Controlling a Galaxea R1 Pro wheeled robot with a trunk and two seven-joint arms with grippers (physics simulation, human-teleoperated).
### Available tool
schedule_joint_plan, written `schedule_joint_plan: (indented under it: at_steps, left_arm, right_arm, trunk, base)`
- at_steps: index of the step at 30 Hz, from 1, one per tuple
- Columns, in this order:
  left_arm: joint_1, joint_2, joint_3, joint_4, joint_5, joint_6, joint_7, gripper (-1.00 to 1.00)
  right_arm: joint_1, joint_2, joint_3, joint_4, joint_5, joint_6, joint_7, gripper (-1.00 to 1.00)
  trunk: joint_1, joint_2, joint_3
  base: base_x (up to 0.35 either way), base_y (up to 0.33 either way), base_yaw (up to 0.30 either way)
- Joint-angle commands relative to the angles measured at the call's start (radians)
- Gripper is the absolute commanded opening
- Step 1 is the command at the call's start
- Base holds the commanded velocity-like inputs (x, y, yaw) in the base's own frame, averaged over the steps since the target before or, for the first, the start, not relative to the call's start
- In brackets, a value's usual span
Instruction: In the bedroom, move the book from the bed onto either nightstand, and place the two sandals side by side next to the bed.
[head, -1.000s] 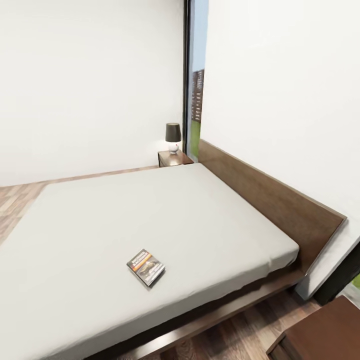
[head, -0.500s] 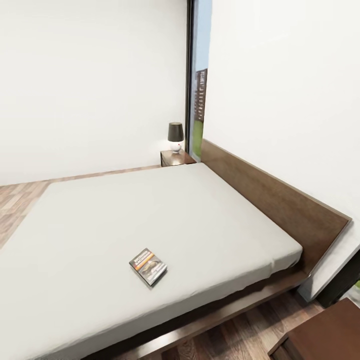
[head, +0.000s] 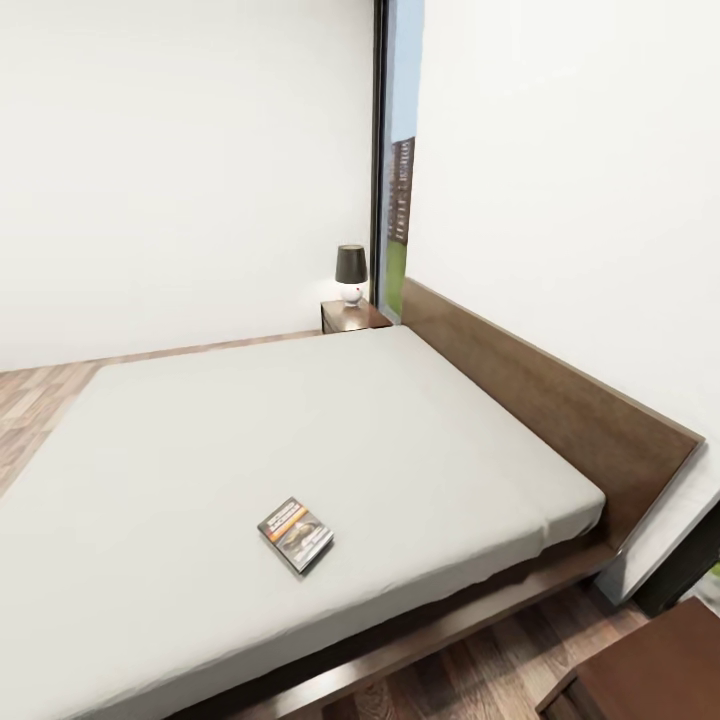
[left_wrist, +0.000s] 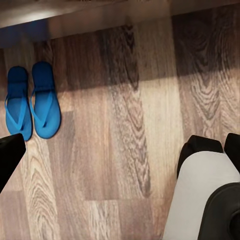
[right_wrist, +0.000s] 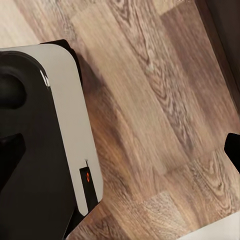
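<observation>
— On the bed's (head: 400, 430) pale grey mattress, toward its near edge, lies the book (head: 296, 534).
— And the sandals (left_wrist: 32, 100)?
— Side by side on the wooden floor (left_wrist: 125, 150).
— Grippers?
— Open and empty, both.

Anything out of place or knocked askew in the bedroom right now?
Nothing damaged or spilled. The book lies flat on the bed, angled to its edges. The two sandals sit side by side on the wooden floor. A lamp stands upright on the far nightstand.
</observation>
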Motion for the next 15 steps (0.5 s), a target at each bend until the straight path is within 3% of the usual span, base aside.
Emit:
schedule_joint_plan:
  at_steps: [1, 15]
  left_arm:
    - [0.0, 0.0, -0.008, 0.0, 0.01, -0.002, -0.003, 1.0]
    - [0.0, -0.017, -0.008, -0.001, 0.01, -0.002, -0.003, 1.0]
  right_arm:
    - [0.0, 0.001, -0.008, -0.001, 0.008, -0.003, 0.006, 1.0]
    - [0.0, 0.006, -0.008, 0.001, 0.009, -0.003, 0.006, 1.0]
  trunk:
    - [0.0, 0.0, -0.001]
    - [0.0, 0.0, -0.002]
  base:
    - [0.106, -0.047, 0.0]
    - [0.157, -0.063, 0.016]
